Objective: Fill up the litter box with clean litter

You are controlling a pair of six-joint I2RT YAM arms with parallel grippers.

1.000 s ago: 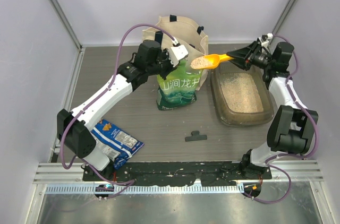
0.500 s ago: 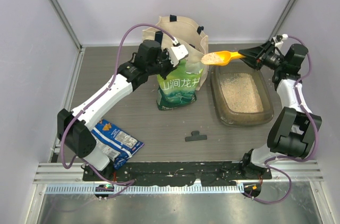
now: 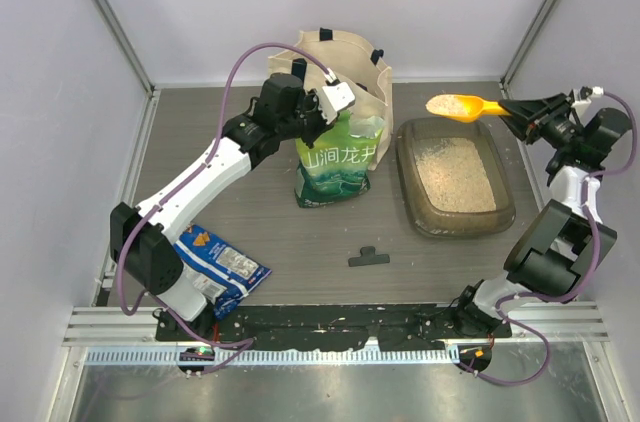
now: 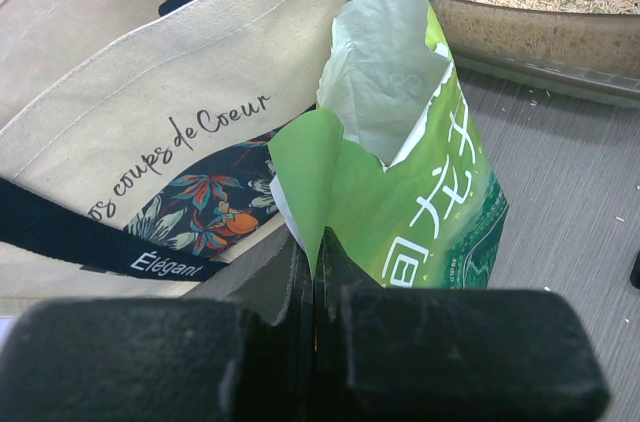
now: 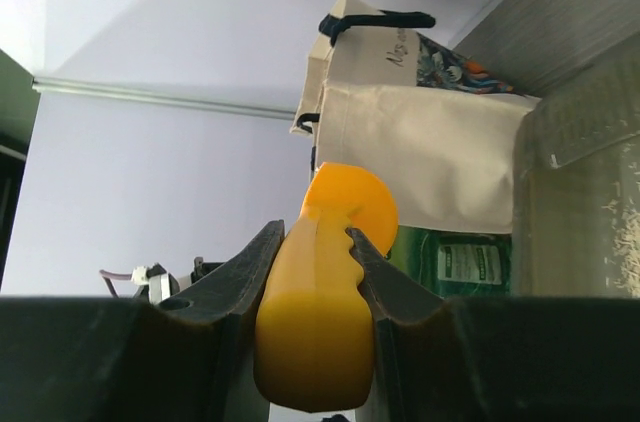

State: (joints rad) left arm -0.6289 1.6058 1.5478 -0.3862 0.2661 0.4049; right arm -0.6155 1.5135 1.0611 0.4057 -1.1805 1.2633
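While the left pincer pinches the rim of the green pouch, the right pincer grips an orange scoop of clean litter above the far edge of the litter box (partly filled, on the desk), so it is best centred first, then tipped slowly.

Orange scoop, beige litter, grey-brown litter box — green-and-white pouch, cream tote

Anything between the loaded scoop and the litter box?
Nothing visible. The right gripper holds the orange scoop of litter in the air by the far rim of the litter box; the box is open-topped, and the green pouch and tote bag stand to its left.
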